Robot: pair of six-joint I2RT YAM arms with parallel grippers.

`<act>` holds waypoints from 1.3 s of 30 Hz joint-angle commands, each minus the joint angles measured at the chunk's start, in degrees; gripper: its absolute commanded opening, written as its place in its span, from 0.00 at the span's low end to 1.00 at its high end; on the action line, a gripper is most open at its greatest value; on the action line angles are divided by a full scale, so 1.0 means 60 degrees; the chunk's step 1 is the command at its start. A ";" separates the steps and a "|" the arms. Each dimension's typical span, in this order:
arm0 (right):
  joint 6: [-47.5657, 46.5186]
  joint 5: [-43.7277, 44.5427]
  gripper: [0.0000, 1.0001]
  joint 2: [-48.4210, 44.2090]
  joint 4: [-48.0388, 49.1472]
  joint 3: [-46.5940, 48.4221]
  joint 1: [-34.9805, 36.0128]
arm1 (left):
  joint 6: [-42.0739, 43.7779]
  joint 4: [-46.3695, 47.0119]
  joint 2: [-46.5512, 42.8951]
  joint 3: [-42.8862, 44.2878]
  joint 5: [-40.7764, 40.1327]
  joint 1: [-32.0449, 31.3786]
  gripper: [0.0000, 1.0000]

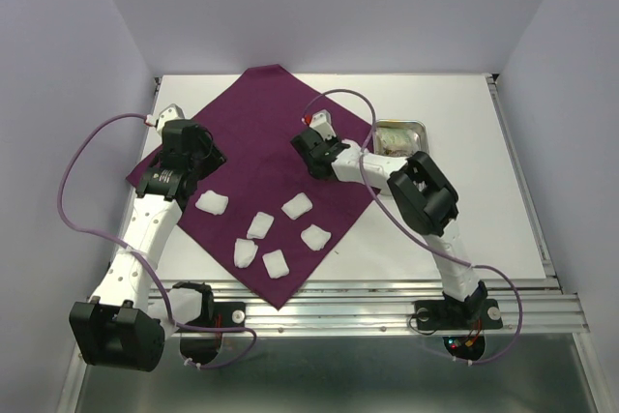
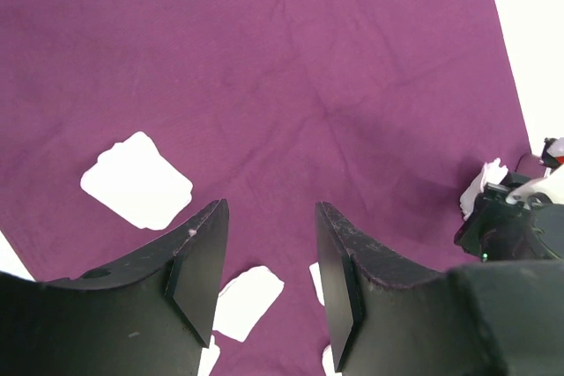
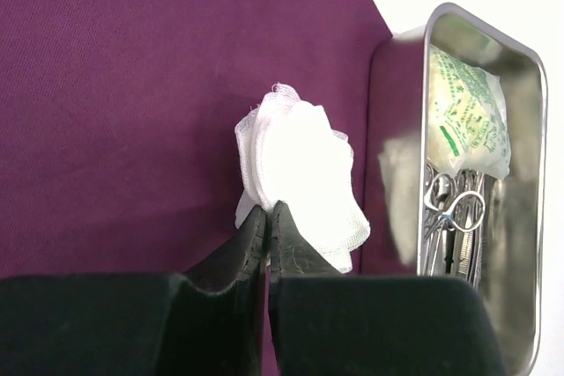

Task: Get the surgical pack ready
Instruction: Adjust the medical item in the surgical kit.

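The surgical pack, a large maroon cloth [image 1: 261, 132], lies spread flat like a diamond on the white table. Several white gauze pads [image 1: 259, 225] lie on its near part. My left gripper [image 1: 203, 155] hovers over the cloth's left side, open and empty [image 2: 271, 248], with gauze pads [image 2: 137, 180] below it. My right gripper [image 1: 309, 147] is over the cloth's right part, beside the steel tray [image 1: 418, 129]. In the right wrist view it [image 3: 268, 213] is shut on a folded white gauze pad [image 3: 300, 160], held above the cloth [image 3: 132, 85].
The steel tray [image 3: 401, 129] sits at the cloth's right edge and holds a green-printed packet [image 3: 467, 116] and metal scissors-type instruments [image 3: 449, 217]. White walls enclose the table on three sides. A metal rail [image 1: 387, 311] runs along the near edge.
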 commanded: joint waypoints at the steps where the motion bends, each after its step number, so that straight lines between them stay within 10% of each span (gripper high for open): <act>1: 0.0141 0.0304 0.01 0.0165 -0.0064 0.0545 0.0092 | 0.0246 0.0119 -0.0299 -0.0040 -0.0034 0.0064 0.55; 39: 0.0023 0.1828 0.01 -0.1373 -0.0093 -0.0714 -0.0464 | 0.0393 0.0324 -0.0168 -0.0025 0.0157 0.0123 0.55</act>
